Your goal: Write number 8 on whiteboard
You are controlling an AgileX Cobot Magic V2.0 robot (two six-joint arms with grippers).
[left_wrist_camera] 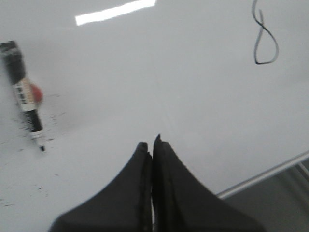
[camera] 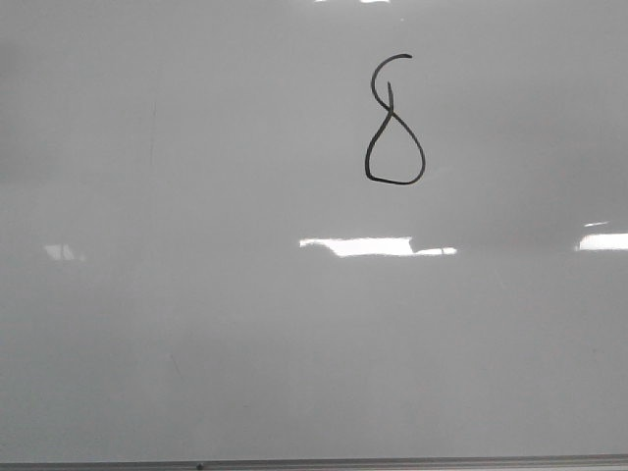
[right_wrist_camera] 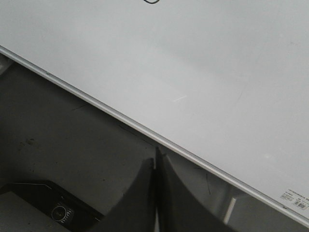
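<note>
The whiteboard (camera: 196,294) fills the front view, pale grey with bright light reflections. The number 8 (camera: 394,123) is drawn on it in thin black line, with a wide lower loop and a hooked open upper loop. It also shows in the left wrist view (left_wrist_camera: 264,36), and its lower edge shows in the right wrist view (right_wrist_camera: 151,1). My left gripper (left_wrist_camera: 150,142) is shut and empty over the whiteboard (left_wrist_camera: 183,87). A black marker (left_wrist_camera: 24,94) lies on the board, well apart from it. My right gripper (right_wrist_camera: 155,157) is shut and empty, just off the whiteboard (right_wrist_camera: 193,63) edge.
The board's thin grey frame edge (camera: 392,461) runs along the front. It also shows in the left wrist view (left_wrist_camera: 265,175) and the right wrist view (right_wrist_camera: 120,118). Small black ink specks (left_wrist_camera: 53,116) lie beside the marker. A dark surface (right_wrist_camera: 58,145) with a black device (right_wrist_camera: 60,211) lies beside the board.
</note>
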